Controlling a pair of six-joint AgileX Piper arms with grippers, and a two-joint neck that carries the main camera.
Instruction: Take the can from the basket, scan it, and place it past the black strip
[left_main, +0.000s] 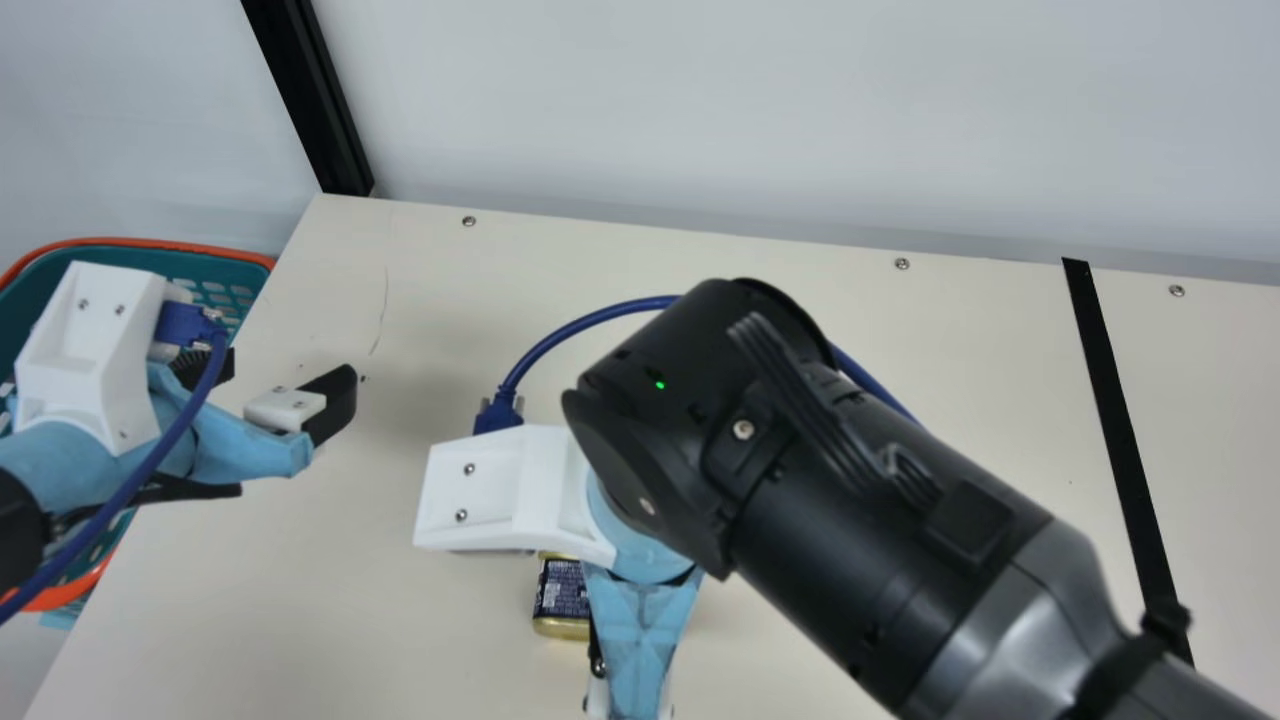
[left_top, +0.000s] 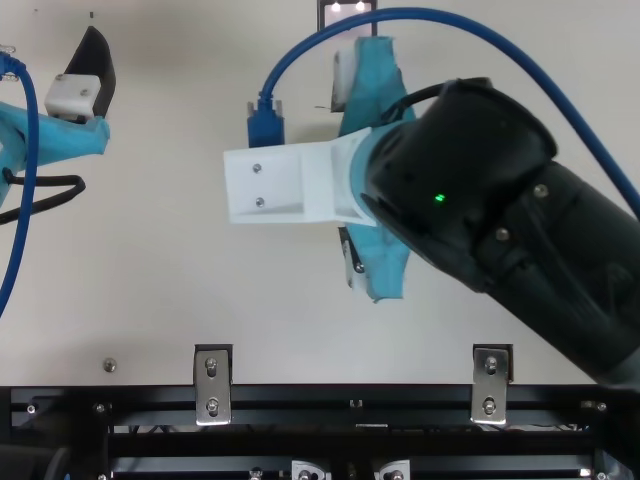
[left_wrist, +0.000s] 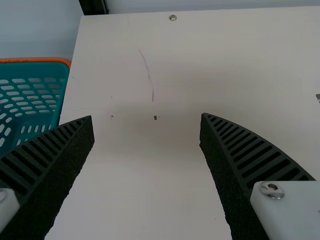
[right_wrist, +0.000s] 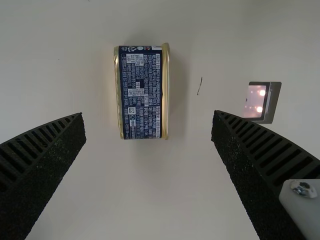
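Nearest the camera on the neck, the right arm (left_main: 830, 520) slants across the main view, its thick black segments and white wrist bracket (left_main: 500, 487) over the cream table (left_main: 420, 640), with a blue cable (left_main: 580, 322) curving behind it. Its gripper (left_top: 377, 90) has both ribbed fingers released and spread wide, as the right wrist view makes plain. Ahead of them in that same view is the can (right_wrist: 141, 92), resting on the tabletop, apart from both fingers, a dark-blue printed label between gold-coloured edges. Main view catches the can as well, partly hidden by the right gripper, out of the basket and on the basket's side of the black strip (left_main: 1120, 430). Well apart from the can in the right wrist view, toward one side, a small panel (right_wrist: 256, 102) shows two glowing spots against pink. Over at the left, the other arm's gripper (left_main: 272, 384) is above the table near the basket (left_main: 205, 245), part of its wrist overlapping the basket in the main view. Its fingers are likewise released, parted widely with tabletop seen between them. Teal mesh and an orange rim make up the basket, which sits beside the table's edge.
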